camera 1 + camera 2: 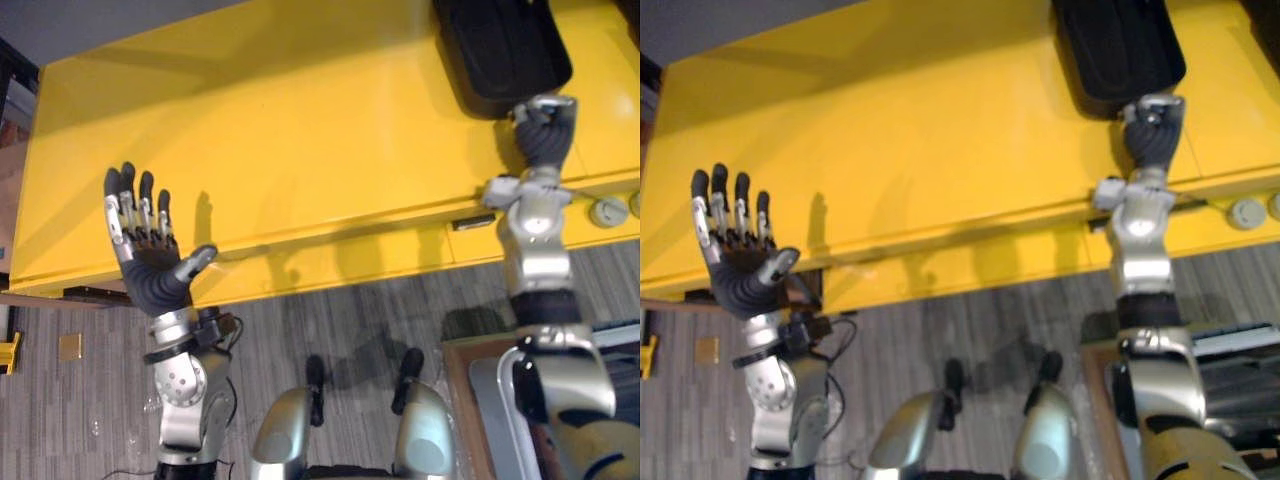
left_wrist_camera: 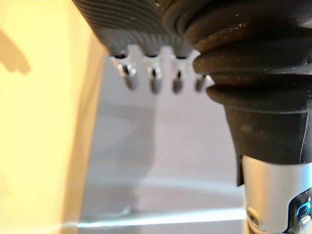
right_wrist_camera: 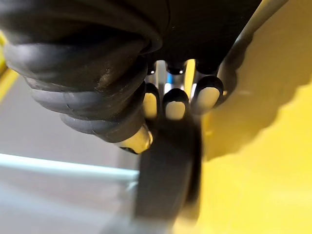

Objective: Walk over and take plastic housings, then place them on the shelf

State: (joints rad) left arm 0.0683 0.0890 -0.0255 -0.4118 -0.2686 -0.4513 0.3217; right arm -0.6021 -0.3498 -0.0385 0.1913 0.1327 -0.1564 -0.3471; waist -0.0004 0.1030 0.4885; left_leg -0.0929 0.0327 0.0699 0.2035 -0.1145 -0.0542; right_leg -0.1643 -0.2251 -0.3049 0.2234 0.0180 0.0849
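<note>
A black plastic housing [image 1: 500,50] lies on the yellow shelf top [image 1: 300,130] at the far right. My right hand [image 1: 545,130] reaches over the front edge and is closed in a fist at the housing's near rim. In the right wrist view its fingers [image 3: 174,105] are curled in, with the dark housing beyond them. My left hand [image 1: 150,265] is raised at the left by the shelf's front edge, palm showing, fingers [image 2: 153,80] straight and spread, holding nothing.
Two round grey knobs [image 1: 607,211] sit on the shelf's front face at the right. A brown-edged box with a grey tray [image 1: 490,400] stands on the carpet at the lower right. A small yellow square [image 1: 70,347] lies on the floor at the left.
</note>
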